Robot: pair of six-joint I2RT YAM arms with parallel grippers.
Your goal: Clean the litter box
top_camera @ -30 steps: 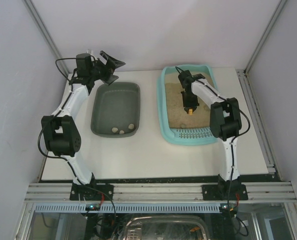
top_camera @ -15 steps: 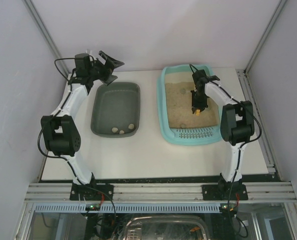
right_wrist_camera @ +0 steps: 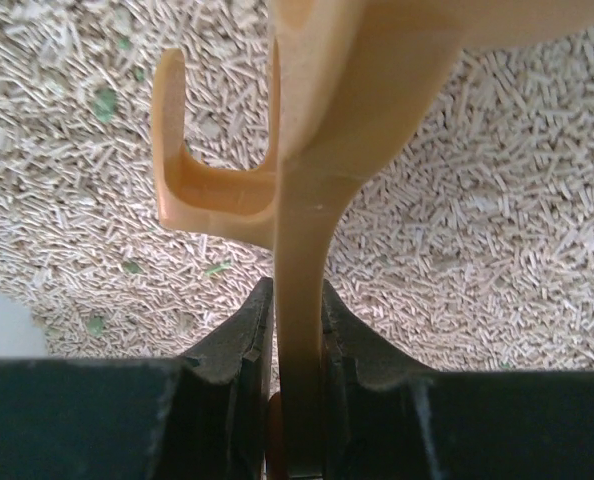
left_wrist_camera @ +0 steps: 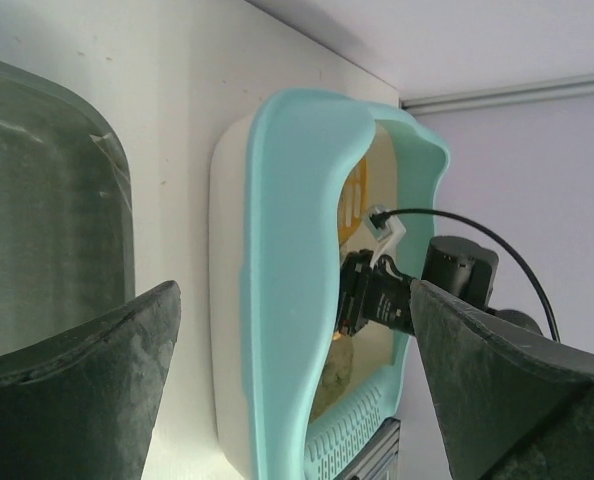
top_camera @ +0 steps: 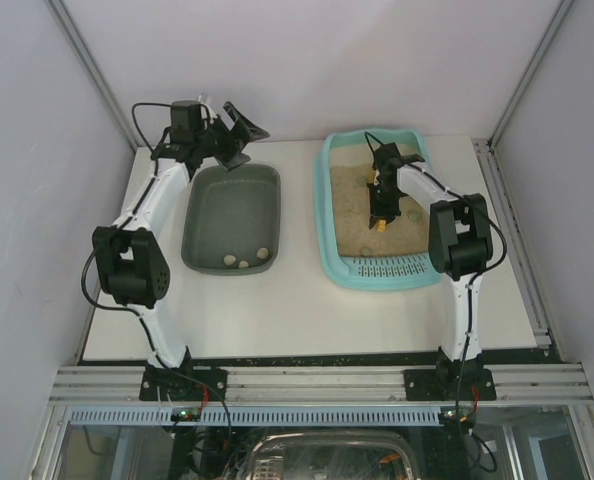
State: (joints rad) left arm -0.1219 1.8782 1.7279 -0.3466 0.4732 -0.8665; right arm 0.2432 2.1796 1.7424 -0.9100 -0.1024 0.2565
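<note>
- The litter box (top_camera: 377,272) sits on the white surface (top_camera: 297,300). Its perforated strip is at the end nearest the arm bases, and its far rim is close to the back wall.
- A strip of bare surface runs along the litter box's right rim.
- Left of the litter box, across a gap of bare surface, lies a dark grey-green tub (top_camera: 232,215). Three pale lumps (top_camera: 245,260) sit at its near end.
- The right hand (top_camera: 380,212) is inside the litter box, pointing down over the beige pellets (right_wrist_camera: 497,200) near the middle. It is clenched on a thin orange plastic tool (right_wrist_camera: 302,200).
- The right arm's elbow stands above the litter box's near right corner.
- The left hand (top_camera: 239,135) hangs well left of the litter box, above the tub's far edge. Its fingers (left_wrist_camera: 87,380) are spread wide and grasp nothing, and its wrist camera faces the litter box's left rim.
</note>
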